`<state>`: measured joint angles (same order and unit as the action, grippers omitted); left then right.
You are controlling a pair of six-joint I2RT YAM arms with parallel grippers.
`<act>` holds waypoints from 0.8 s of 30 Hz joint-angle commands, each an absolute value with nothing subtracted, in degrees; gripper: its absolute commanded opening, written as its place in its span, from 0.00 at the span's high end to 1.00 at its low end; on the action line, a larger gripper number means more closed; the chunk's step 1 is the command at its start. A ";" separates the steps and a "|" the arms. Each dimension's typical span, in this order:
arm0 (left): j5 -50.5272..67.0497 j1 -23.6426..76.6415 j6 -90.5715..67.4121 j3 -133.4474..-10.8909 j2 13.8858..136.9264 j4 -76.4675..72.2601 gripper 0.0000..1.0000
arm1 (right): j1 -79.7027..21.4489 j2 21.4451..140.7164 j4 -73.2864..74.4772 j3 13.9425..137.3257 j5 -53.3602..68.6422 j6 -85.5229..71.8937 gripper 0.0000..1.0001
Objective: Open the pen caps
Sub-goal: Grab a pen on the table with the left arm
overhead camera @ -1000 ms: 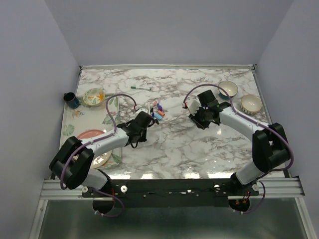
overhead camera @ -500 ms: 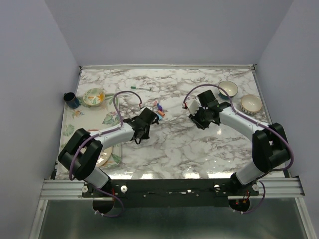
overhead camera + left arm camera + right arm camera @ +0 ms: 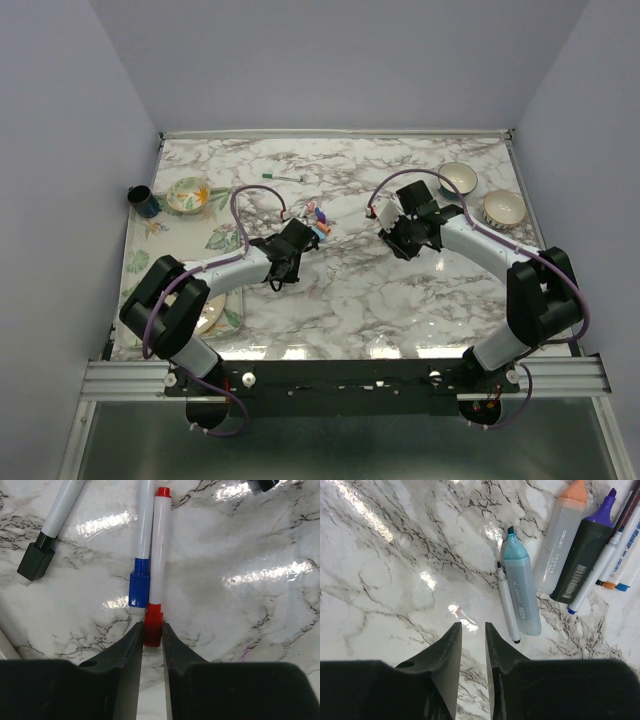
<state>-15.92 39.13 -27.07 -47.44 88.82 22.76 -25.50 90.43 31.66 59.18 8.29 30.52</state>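
In the left wrist view my left gripper (image 3: 152, 626) is closing on the red pen cap (image 3: 153, 616), one finger to each side. The cap sits on a white pen body (image 3: 159, 550) that lies on the marble pointing away from me. A blue cap (image 3: 139, 587) on a second pen lies just left of it, and a black cap (image 3: 35, 562) lies further left. From above, the left gripper (image 3: 300, 236) sits at the small pen cluster (image 3: 318, 216). My right gripper (image 3: 473, 626) hovers open a narrow way with nothing in it, near a teal highlighter (image 3: 521, 592) and a thin white pen (image 3: 507, 602).
Orange (image 3: 560, 537) and purple-tipped (image 3: 585, 555) highlighters and thin pens (image 3: 615, 545) lie right of the right gripper. Two bowls (image 3: 459, 178) (image 3: 503, 207) stand at the back right. A floral bowl (image 3: 188, 194), a blue cup (image 3: 143, 201) and a green pen (image 3: 283, 178) lie at the back left.
The left arm has lowered a little at the pen cluster and its jaws have narrowed around the red cap. The right arm has not moved.
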 commanded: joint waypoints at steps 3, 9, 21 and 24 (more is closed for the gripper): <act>-14.33 40.60 -26.98 -48.16 90.35 23.73 0.80 | -25.49 89.12 33.13 60.12 9.75 31.20 0.68; -11.52 43.33 -26.90 -47.37 88.95 23.38 0.86 | -25.49 88.86 33.31 60.20 10.28 31.29 0.68; -1.24 45.79 -28.39 -43.34 83.24 18.64 0.99 | -25.49 87.46 35.24 60.29 16.42 32.78 0.68; 3.94 45.79 -28.74 -41.76 81.75 15.83 1.00 | -25.49 86.14 36.21 60.29 20.82 34.10 0.68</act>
<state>-5.06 45.52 -27.73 -44.16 85.08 20.51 -25.50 89.54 33.56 59.18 13.26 31.73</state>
